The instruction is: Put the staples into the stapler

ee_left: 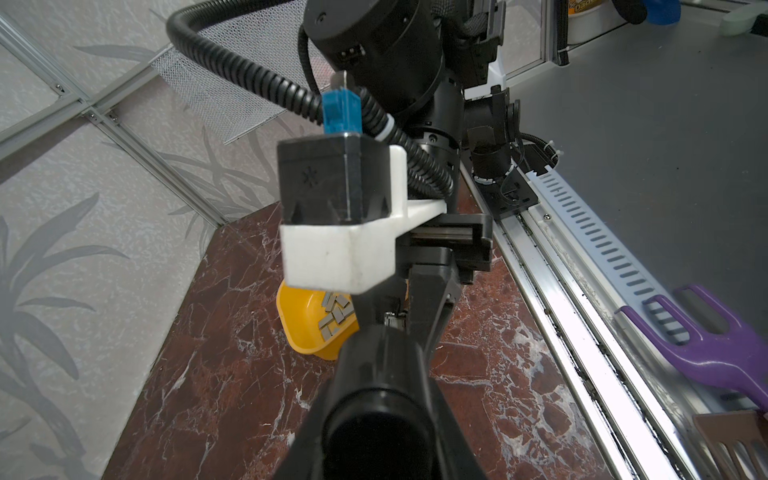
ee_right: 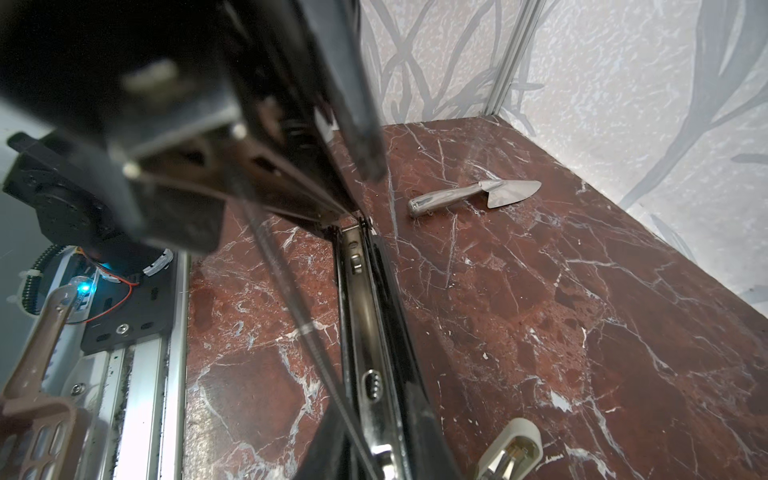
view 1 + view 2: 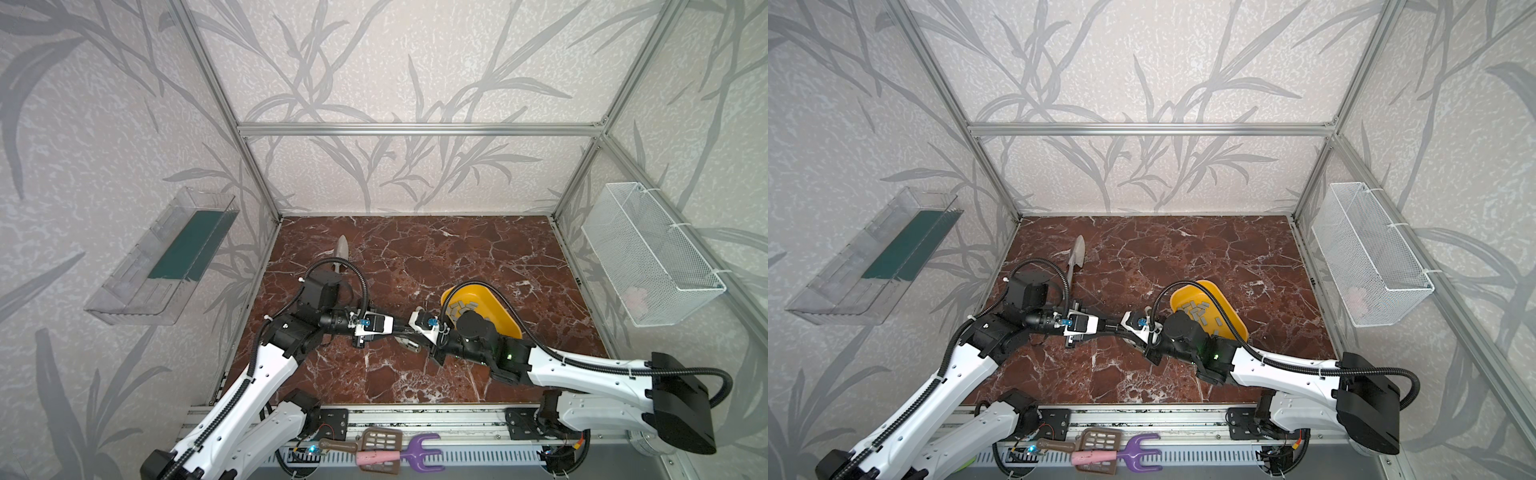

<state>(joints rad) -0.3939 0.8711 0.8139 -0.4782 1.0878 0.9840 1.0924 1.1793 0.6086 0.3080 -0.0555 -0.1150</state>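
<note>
Two white-and-black robot arms meet at the middle of a red-brown marble-patterned table [image 3: 457, 257]. Between them is a long slim black stapler [image 2: 365, 332], hinged open so that its silvery metal inner rail shows and its black top is swung up away from it. The left gripper [image 3: 400, 329] has its jaws closed narrowly on the stapler's black body. The right gripper [image 1: 401, 322] reaches the stapler from the opposite side; whether its jaws grip anything cannot be told. Just right of the grippers in both top views sits a yellow oblong plastic tray [image 3: 492, 318] holding a loose heap of small flat grey metal staples [image 3: 465, 309]. A grey metal trowel [image 3: 341, 253] lies well apart at the back left. A cream-white oblong block [image 2: 511, 453] lies on the table near the stapler.
</note>
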